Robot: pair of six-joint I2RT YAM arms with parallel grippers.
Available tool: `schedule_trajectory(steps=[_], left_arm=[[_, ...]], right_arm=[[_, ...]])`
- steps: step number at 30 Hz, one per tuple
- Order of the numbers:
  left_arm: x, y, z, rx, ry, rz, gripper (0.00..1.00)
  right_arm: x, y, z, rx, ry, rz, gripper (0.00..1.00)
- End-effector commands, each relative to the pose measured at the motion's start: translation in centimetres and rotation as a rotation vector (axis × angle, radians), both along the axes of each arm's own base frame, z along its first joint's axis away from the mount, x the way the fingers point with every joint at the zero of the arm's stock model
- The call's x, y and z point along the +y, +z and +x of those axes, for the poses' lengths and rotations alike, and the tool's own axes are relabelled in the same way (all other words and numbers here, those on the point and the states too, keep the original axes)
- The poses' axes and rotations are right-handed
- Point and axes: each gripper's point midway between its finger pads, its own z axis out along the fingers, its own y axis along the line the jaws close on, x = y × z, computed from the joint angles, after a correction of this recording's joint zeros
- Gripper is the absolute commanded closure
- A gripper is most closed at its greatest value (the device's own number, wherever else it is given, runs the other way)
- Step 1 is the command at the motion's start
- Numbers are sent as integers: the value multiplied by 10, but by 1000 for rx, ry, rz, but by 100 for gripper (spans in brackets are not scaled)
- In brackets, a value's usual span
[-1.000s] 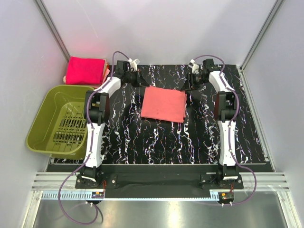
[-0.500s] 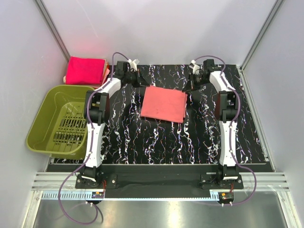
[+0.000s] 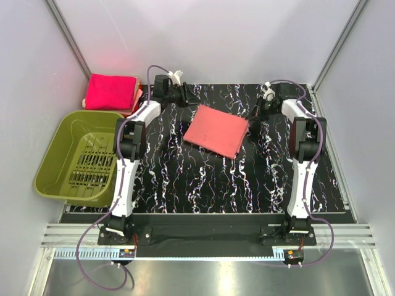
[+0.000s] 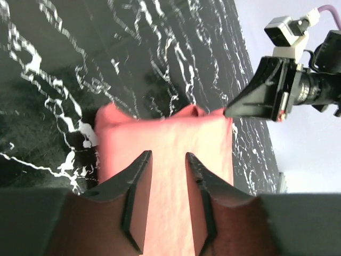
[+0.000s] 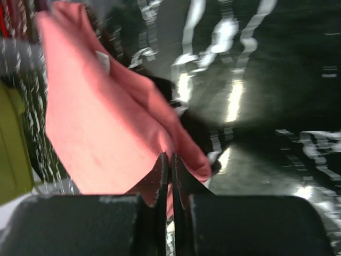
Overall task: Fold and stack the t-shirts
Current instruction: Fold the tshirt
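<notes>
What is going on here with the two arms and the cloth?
Two robot arms are folding t-shirts. The right gripper is shut on a corner of the folded salmon t-shirt on the table. The left gripper is open near its far edge, holding nothing. Folded magenta t-shirts lie at the far left, beyond the green basket.

The right end effector (image 5: 170, 160) sits at the bottom centre with its two dark fingers pressed together, pinching the folded corner of the salmon-coral t-shirt (image 5: 96, 122). The cloth spreads up and to the left, a small white tag (image 5: 102, 61) showing on it. Behind lies the black, white-veined desk (image 5: 277, 80), blurred and glinting. A sliver of olive-green basket (image 5: 10, 149) shows at the left edge.
</notes>
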Motion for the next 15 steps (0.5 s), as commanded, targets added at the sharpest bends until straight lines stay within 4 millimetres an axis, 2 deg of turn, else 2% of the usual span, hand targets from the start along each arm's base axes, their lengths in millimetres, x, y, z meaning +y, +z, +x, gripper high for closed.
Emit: schedule_trajectory(steps=[1,2,3,5,6,8,9,10,11,12,13,15], left_arm=[[-3,7,4,-33,-20,-49,61],[-1,5,2,-31,-17,-40,59],[2,13,1,-37,-7,-26,58],[10,13,1,-73,4,20,55],[14,19,-5,-55,7,43,54],[24,10,-13,-44,15,102,52],[28,19,-21,-40,18,119,52],[30,19,-25,-48,17,137,52],[33,5,-37,-7,19,153,51],[34,14,-43,-21,20,158,51],[36,2,-53,17,22,169,51],[37,2,-63,37,23,172,51]], right_arm=[[-19,-5,22,-14,-104,-15,93],[-25,-8,23,-5,-126,-26,90],[-30,-10,23,1,-141,-30,86],[-32,-6,21,-6,-138,-23,84],[-33,-4,20,-11,-136,-23,78],[-34,10,22,-39,-138,-27,63],[-34,17,23,-51,-143,-30,60],[-34,23,21,-57,-146,-29,56],[-35,39,21,-75,-161,-26,52],[-35,44,20,-78,-173,-26,48],[-35,41,15,-53,-192,-18,44],[-32,47,9,-53,-199,-4,42]])
